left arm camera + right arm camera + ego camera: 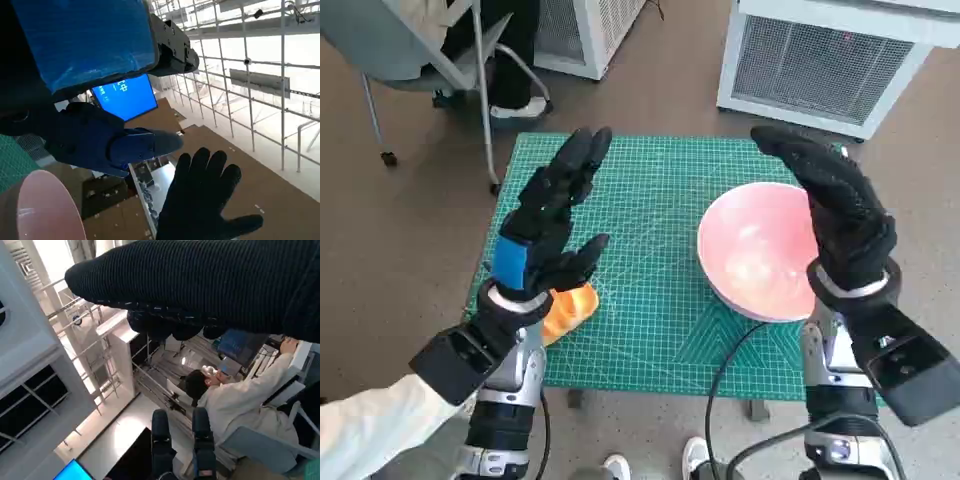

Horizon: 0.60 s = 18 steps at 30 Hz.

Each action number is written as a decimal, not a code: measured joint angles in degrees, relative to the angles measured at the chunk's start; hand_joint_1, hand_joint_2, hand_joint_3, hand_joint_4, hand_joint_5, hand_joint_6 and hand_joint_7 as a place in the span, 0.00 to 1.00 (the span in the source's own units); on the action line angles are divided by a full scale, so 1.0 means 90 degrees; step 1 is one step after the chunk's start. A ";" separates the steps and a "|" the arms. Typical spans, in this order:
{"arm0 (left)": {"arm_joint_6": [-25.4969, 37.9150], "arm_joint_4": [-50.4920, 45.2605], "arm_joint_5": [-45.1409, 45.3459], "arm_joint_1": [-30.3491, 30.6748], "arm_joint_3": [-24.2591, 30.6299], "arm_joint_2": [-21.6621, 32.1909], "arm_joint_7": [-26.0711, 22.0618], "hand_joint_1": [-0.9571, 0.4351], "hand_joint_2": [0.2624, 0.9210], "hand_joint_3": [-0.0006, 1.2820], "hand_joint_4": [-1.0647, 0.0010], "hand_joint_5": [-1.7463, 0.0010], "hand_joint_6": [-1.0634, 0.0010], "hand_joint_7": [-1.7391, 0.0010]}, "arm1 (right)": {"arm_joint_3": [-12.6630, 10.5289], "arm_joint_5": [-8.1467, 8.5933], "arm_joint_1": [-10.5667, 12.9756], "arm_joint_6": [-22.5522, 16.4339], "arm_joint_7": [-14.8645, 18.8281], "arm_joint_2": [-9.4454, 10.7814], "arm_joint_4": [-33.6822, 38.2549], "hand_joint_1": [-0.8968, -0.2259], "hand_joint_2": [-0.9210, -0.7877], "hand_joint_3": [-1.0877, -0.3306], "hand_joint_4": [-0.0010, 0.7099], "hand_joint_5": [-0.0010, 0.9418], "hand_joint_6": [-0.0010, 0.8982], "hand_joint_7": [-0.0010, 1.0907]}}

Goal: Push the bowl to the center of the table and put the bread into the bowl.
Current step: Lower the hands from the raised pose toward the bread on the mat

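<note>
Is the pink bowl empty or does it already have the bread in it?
Empty: the pink bowl shows only bare interior; the bread lies under the left hand.

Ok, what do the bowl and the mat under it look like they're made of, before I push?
The bowl looks like smooth pink plastic: its inside shows soft, glossy highlights, though glazed ceramic can't be ruled out. The mat looks like a green rubbery cutting mat with a matte finish, judging by its printed white grid and thin, flat edges.
</note>
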 measured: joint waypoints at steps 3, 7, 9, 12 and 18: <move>0.0017 0.0000 0.0000 -0.0022 0.0000 -0.0002 0.0000 0.31 1.00 0.32 0.70 1.00 0.67 0.97 | 0.0004 0.0000 0.0000 -0.0004 0.0000 0.0000 0.0005 0.44 0.00 0.42 0.37 0.00 0.03 0.52; 0.0036 0.0000 0.0000 -0.0051 0.0000 -0.0005 0.0000 0.31 1.00 0.32 0.70 1.00 0.67 0.97 | 0.0007 0.0001 0.0000 -0.0005 0.0001 -0.0001 0.0008 0.44 0.00 0.42 0.37 0.00 0.02 0.52; 0.0040 0.0000 0.0000 -0.0061 0.0000 -0.0005 0.0000 0.31 1.00 0.32 0.70 1.00 0.67 0.97 | 0.0007 0.0001 0.0000 -0.0006 0.0001 -0.0001 0.0010 0.44 0.00 0.42 0.37 0.00 0.02 0.52; 0.0041 0.0000 -0.0012 -0.0078 0.0001 -0.0006 -0.0001 0.32 1.00 0.32 0.70 1.00 0.67 0.97 | 0.0007 0.0001 0.0000 -0.0006 0.0001 -0.0001 0.0011 0.44 0.00 0.42 0.37 0.00 0.02 0.52; 0.0041 0.0006 -0.0048 -0.0132 0.0011 -0.0010 -0.0004 0.33 1.00 0.32 0.70 1.00 0.67 0.97 | 0.0004 0.0002 0.0000 -0.0009 0.0001 -0.0004 0.0024 0.44 0.00 0.42 0.37 0.00 0.02 0.52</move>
